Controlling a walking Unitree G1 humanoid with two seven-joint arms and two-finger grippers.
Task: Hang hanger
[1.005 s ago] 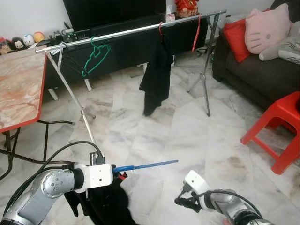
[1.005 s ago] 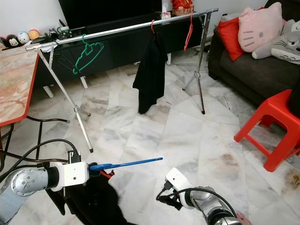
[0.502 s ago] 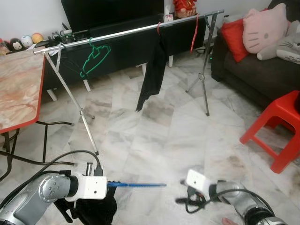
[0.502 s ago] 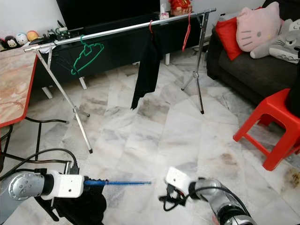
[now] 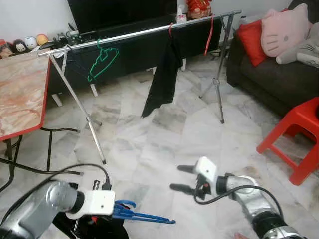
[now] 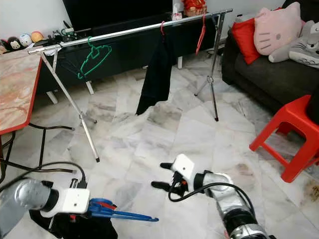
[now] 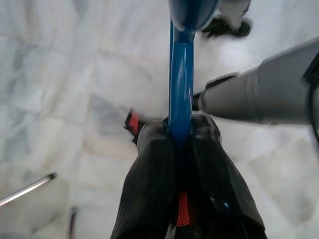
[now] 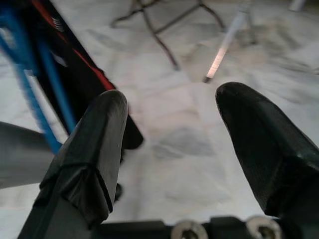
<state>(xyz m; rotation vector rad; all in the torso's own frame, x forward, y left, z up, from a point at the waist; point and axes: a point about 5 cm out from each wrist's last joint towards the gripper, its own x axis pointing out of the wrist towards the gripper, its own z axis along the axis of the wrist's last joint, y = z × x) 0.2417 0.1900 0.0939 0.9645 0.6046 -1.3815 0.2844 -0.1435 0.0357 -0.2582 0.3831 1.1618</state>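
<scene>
Left gripper (image 7: 180, 132) was clamped on the blue plastic hanger (image 5: 142, 216), held low above the white marble floor (image 5: 149, 144) with black cloth (image 6: 94, 230) beneath; the wrist view showed both fingers pressed against its shaft. Right gripper (image 5: 179, 178) hovered nearby, fingers (image 8: 94, 149) spread apart. Silver clothes rail (image 5: 134, 35) stood well apart.

Both eye views look forward and down from head height across the marble floor (image 5: 164, 134), sharing the rail (image 5: 144, 33), sofa (image 6: 269, 69) and both arms; the right eye sits slightly to the side. The left wrist view looks close along its fingers (image 7: 149, 189) down a blue hanger (image 7: 180, 89) toward the floor. The right wrist view looks between its parted fingers (image 8: 94, 149) at the floor, catching the same hanger.
</scene>
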